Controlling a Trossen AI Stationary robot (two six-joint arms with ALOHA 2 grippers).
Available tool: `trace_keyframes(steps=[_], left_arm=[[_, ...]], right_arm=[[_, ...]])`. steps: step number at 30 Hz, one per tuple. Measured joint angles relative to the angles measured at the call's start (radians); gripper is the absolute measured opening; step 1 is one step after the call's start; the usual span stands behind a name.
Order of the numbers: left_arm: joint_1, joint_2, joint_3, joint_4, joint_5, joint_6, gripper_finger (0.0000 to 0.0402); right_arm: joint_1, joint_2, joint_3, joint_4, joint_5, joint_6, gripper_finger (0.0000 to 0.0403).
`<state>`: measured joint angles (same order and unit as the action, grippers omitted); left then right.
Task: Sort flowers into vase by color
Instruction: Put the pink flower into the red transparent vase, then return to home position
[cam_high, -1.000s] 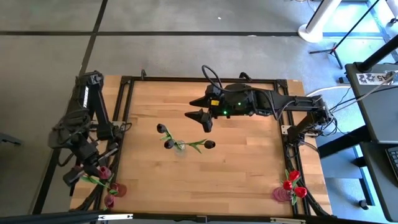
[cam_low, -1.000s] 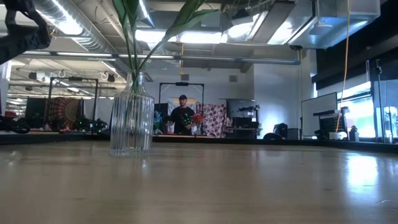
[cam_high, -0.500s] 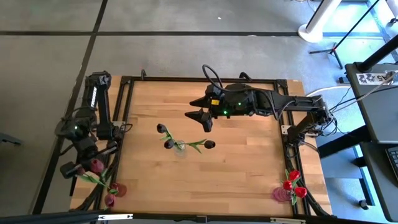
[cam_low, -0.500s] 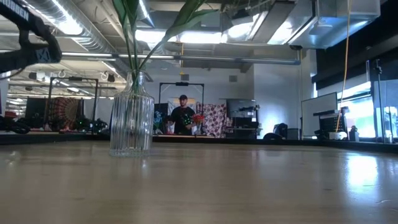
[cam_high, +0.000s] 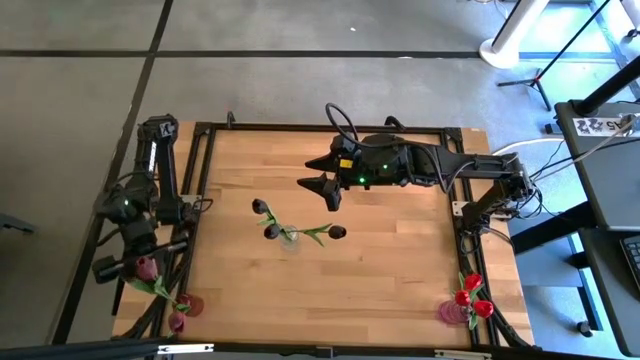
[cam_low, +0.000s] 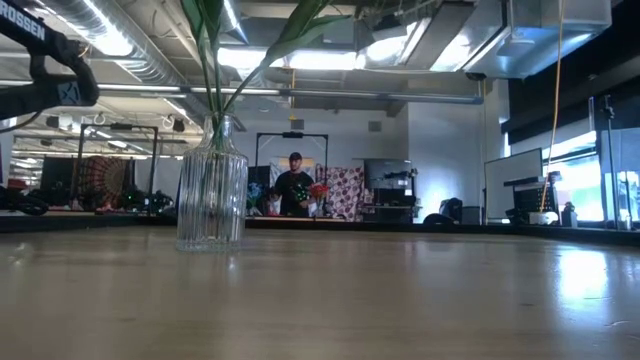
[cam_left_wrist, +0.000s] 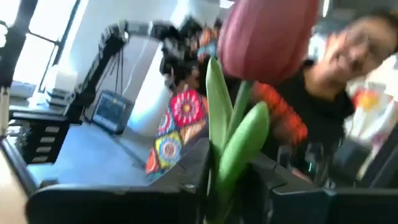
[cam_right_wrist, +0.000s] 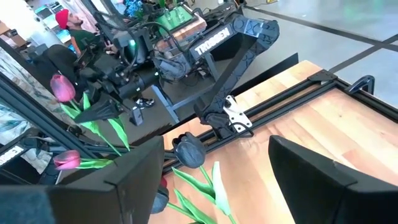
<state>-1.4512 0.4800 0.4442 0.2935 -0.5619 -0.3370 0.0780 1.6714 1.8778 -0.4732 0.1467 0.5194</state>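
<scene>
Left gripper (cam_high: 128, 268), at the table's 8 o'clock edge, pinches a mauve-pink tulip (cam_left_wrist: 264, 37) by its stem. Lower the stem vertically into the pink-flower vase (cam_high: 188, 305) at 5 o'clock, then release. Right gripper (cam_high: 322, 192) waits, fingers spread, empty.

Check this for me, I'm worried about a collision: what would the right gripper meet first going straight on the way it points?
Probably the dark tulip heads in the middle vase, just ahead of the open right gripper; depth is unclear, so it might pass over them.
</scene>
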Motion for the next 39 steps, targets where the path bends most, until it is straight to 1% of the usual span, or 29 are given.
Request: trace_keyframes(steps=[3,7,19,23,25,28,32,35,39], left_arm=[[0.005,-0.001,0.0,0.049,-0.005,-0.001,0.008],[0.004,-0.001,0.0,0.004,-0.004,-0.028,0.0106],[0.004,0.015,0.0,-0.042,0.001,-0.348,0.0162],[0.004,0.023,0.001,-0.043,0.005,-0.416,0.0173],[0.004,0.026,0.017,-0.067,0.005,-0.42,0.0177],[0.004,0.026,0.068,-0.098,-0.015,-0.343,0.018],[0.004,0.025,0.156,-0.141,-0.056,-0.12,0.0181],[0.004,0.022,0.211,-0.187,-0.152,0.007,0.0181],[0.028,0.022,0.224,-0.192,-0.293,0.153,0.0181]], right_arm=[[0.0,0.0,0.0,0.0,0.0,0.0,0.0289],[0.0,0.0,0.0,0.0,0.0,0.0,0.0289],[0.0,0.0,0.0,0.0,-0.001,0.0,0.0289],[0.0,0.0,0.0,0.0,-0.001,0.0,0.0289],[0.0,0.0,0.0,0.0,-0.001,0.0,0.0289],[0.0,0.0,0.0,0.0,-0.001,0.0,0.0289],[0.0,0.005,0.0,-0.001,-0.001,-0.001,0.0289],[0.0,0.018,0.001,0.007,-0.008,-0.001,0.0289],[0.0,0.031,0.001,0.012,-0.009,-0.014,0.0289]])
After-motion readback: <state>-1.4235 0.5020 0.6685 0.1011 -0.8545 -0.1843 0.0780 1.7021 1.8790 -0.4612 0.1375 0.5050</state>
